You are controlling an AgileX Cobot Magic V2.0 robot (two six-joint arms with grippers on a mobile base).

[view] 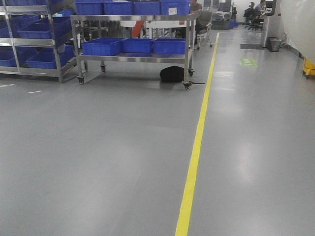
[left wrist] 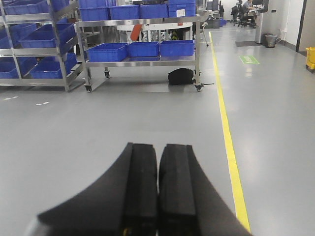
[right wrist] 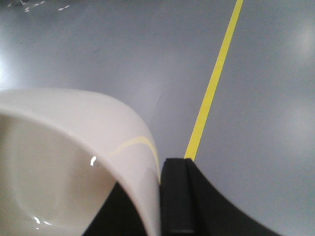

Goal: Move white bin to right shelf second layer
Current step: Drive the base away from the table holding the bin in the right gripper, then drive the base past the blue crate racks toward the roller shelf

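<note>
Floor: a smooth grey workshop floor (view: 98, 162) fills all three views, and a yellow line (view: 197, 142) runs along it toward the far end of the hall
Far side: a steel wheeled table (view: 133, 58) stands left of the line, with blue crates (view: 102, 46) in a row on its lower deck and more on its top
Under the table: a black bag (view: 172, 74) lies on the floor near the right-hand caster
Left edge: a steel rack (view: 37, 73) just beside the table holds further blue crates on several levels
Background: people (view: 256, 10) sit at desks far off on the right, a grey waste basket (view: 274, 44) stands by a pillar, and a green marking (view: 248, 62) is painted on the floor
White bin: seen at the top right edge of the front view and in the right wrist view, where the white bin (right wrist: 74, 147) fills the lower left, its glossy cream inside facing the camera; it is up off the floor, which shows beyond it
Right gripper: the right gripper (right wrist: 161, 169) is clamped on the bin's wall at the rim, one black finger (right wrist: 177, 196) pressed to the outside, the other a dark shape on the inner side
Bin and gripper: the wall passes between the fingers, and most of the tub lies to the left of the gripper in that view
Left gripper: the left gripper (left wrist: 158, 147) has its two black fingers pressed together with nothing between them, pointing over bare floor toward the table
</note>
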